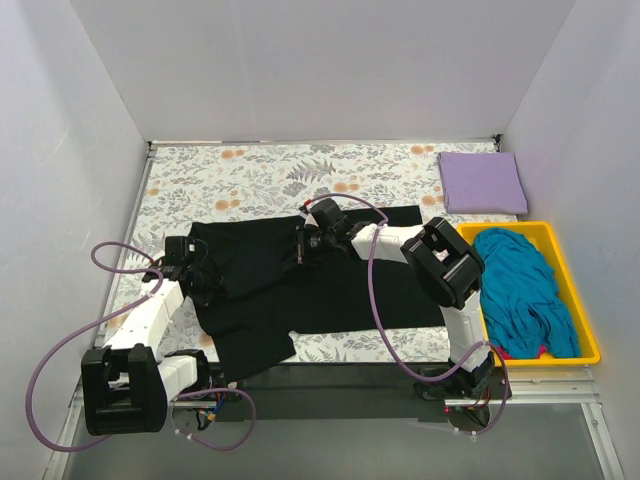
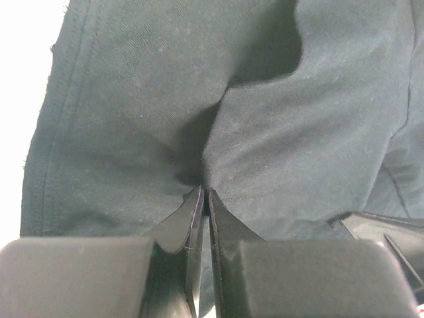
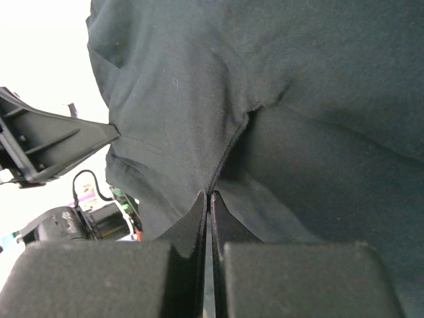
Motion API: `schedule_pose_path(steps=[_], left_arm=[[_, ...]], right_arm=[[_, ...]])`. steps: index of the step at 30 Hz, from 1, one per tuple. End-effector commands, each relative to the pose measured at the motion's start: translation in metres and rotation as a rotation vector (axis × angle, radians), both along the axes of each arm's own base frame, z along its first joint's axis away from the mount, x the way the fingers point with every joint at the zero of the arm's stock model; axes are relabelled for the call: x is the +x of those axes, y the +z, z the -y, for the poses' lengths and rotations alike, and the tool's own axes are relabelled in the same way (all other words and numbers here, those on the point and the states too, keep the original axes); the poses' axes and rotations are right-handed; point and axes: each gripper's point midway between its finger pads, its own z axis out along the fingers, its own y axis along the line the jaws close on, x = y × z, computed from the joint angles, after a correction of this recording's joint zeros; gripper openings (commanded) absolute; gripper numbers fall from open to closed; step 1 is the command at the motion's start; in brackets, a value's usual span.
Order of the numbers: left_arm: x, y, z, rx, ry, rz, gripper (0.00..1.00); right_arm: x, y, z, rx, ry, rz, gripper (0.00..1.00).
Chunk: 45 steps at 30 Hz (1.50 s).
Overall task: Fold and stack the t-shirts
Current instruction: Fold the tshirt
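A black t-shirt lies spread over the middle of the floral cloth, partly lifted and folded over at its far left part. My left gripper is shut on the shirt's left edge; in the left wrist view the tips pinch a fold of black cloth. My right gripper is shut on the middle of the shirt; in the right wrist view the tips pinch a fold of black cloth. A folded lavender t-shirt lies at the far right. A teal t-shirt is heaped in the tray over a pink one.
The yellow tray stands at the right near edge. The grey-and-orange floral cloth covers the table. White walls close in on three sides. Purple cables loop beside both arm bases.
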Motion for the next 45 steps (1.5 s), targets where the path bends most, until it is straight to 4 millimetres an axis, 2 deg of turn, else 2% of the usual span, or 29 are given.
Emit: schedule_pose_path(steps=[1, 7, 19, 20, 23, 24, 26, 28, 29, 30, 32, 33, 34, 35, 36, 37, 38, 39, 40, 41, 43, 44, 45], left_arm=[[-0.005, 0.001, 0.010, -0.055, -0.006, -0.005, 0.05], [-0.009, -0.009, 0.015, -0.079, -0.024, -0.035, 0.07], [-0.015, -0.020, 0.015, -0.079, -0.021, -0.083, 0.08], [-0.016, -0.020, 0.014, -0.077, -0.017, -0.088, 0.16], [-0.013, -0.014, 0.012, -0.065, -0.004, -0.070, 0.31], [-0.013, -0.009, 0.011, -0.059, 0.001, -0.059, 0.40], [0.001, 0.009, 0.003, -0.019, 0.019, -0.001, 0.47], [0.015, 0.025, -0.004, 0.022, 0.016, 0.051, 0.51], [0.030, 0.041, -0.013, 0.070, 0.031, 0.101, 0.52], [0.036, 0.046, -0.022, 0.120, 0.036, 0.118, 0.53], [0.051, 0.053, -0.038, 0.180, 0.062, 0.133, 0.60], [0.066, 0.064, -0.049, 0.221, 0.081, 0.177, 0.61], [0.076, 0.066, -0.054, 0.238, 0.087, 0.196, 0.63], [0.084, 0.061, -0.061, 0.247, 0.096, 0.191, 0.63], [0.101, 0.070, -0.064, 0.249, 0.100, 0.239, 0.63], [0.108, 0.069, -0.066, 0.252, 0.099, 0.241, 0.63], [0.115, 0.057, -0.069, 0.256, 0.097, 0.208, 0.63], [0.124, 0.056, -0.071, 0.262, 0.098, 0.219, 0.63], [0.133, 0.057, -0.075, 0.279, 0.099, 0.221, 0.63], [0.137, 0.045, -0.079, 0.281, 0.100, 0.188, 0.61], [0.150, 0.044, -0.085, 0.300, 0.109, 0.195, 0.59], [0.152, 0.033, -0.088, 0.301, 0.108, 0.170, 0.57], [0.157, 0.033, -0.089, 0.300, 0.110, 0.178, 0.55]], right_arm=[[0.007, 0.002, -0.003, -0.003, 0.038, 0.028, 0.01], [0.009, -0.007, -0.003, -0.031, 0.054, 0.041, 0.01], [0.012, -0.008, -0.002, -0.058, 0.067, 0.064, 0.01], [0.011, -0.008, -0.001, -0.059, 0.069, 0.063, 0.06], [0.009, -0.007, 0.002, -0.073, 0.088, 0.064, 0.18], [0.011, -0.001, 0.003, -0.071, 0.088, 0.082, 0.27], [0.016, 0.006, 0.008, -0.087, 0.095, 0.130, 0.34], [0.031, 0.020, 0.021, -0.106, 0.077, 0.198, 0.43], [0.036, 0.024, 0.026, -0.113, 0.071, 0.222, 0.47], [0.045, 0.037, 0.033, -0.111, 0.052, 0.265, 0.48], [0.065, 0.042, 0.058, -0.138, 0.018, 0.315, 0.51], [0.074, 0.051, 0.069, -0.142, -0.007, 0.348, 0.52], [0.091, 0.053, 0.088, -0.153, -0.044, 0.362, 0.52], [0.099, 0.054, 0.100, -0.164, -0.053, 0.385, 0.52], [0.106, 0.054, 0.112, -0.167, -0.069, 0.391, 0.52], [0.122, 0.053, 0.134, -0.180, -0.115, 0.389, 0.51], [0.129, 0.052, 0.145, -0.186, -0.135, 0.389, 0.50], [0.136, 0.049, 0.158, -0.198, -0.151, 0.396, 0.49], [0.149, 0.048, 0.179, -0.213, -0.194, 0.396, 0.49], [0.156, 0.043, 0.190, -0.232, -0.215, 0.393, 0.47], [0.173, 0.039, 0.217, -0.251, -0.265, 0.396, 0.47], [0.179, 0.038, 0.224, -0.253, -0.280, 0.393, 0.47], [0.187, 0.030, 0.237, -0.259, -0.306, 0.379, 0.47]])
